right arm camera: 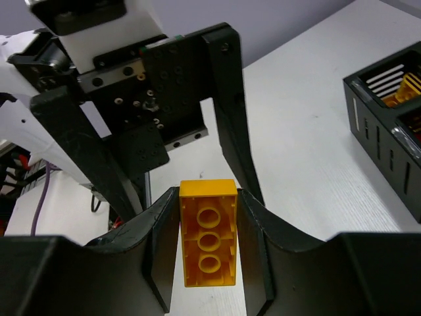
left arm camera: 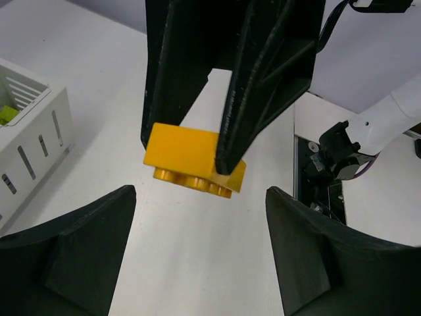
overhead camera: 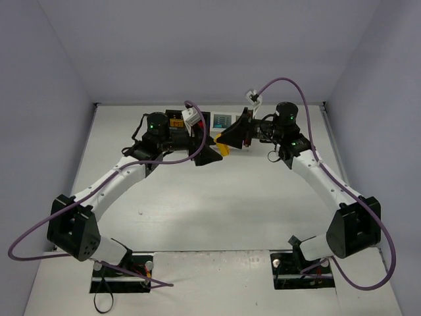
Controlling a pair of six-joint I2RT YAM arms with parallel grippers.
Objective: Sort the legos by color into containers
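Observation:
My right gripper (right arm camera: 208, 204) is shut on a yellow-orange lego brick (right arm camera: 208, 234), underside tubes facing the camera. In the top view this brick (overhead camera: 224, 150) hangs above the table just in front of the row of containers (overhead camera: 197, 120). My left gripper (left arm camera: 200, 243) is open and empty and faces the right one. The brick (left arm camera: 194, 161) sits just beyond its fingertips, pinched by the right gripper's black fingers (left arm camera: 263, 72). In the top view the left gripper (overhead camera: 209, 157) and right gripper (overhead camera: 228, 145) nearly meet.
A white slotted bin (left arm camera: 39, 131) at the left of the left wrist view holds a green brick (left arm camera: 8, 114). A black bin (right arm camera: 388, 131) at the right of the right wrist view holds yellow-orange bricks (right arm camera: 408, 89). A white bin with teal contents (overhead camera: 222, 121) stands behind the grippers.

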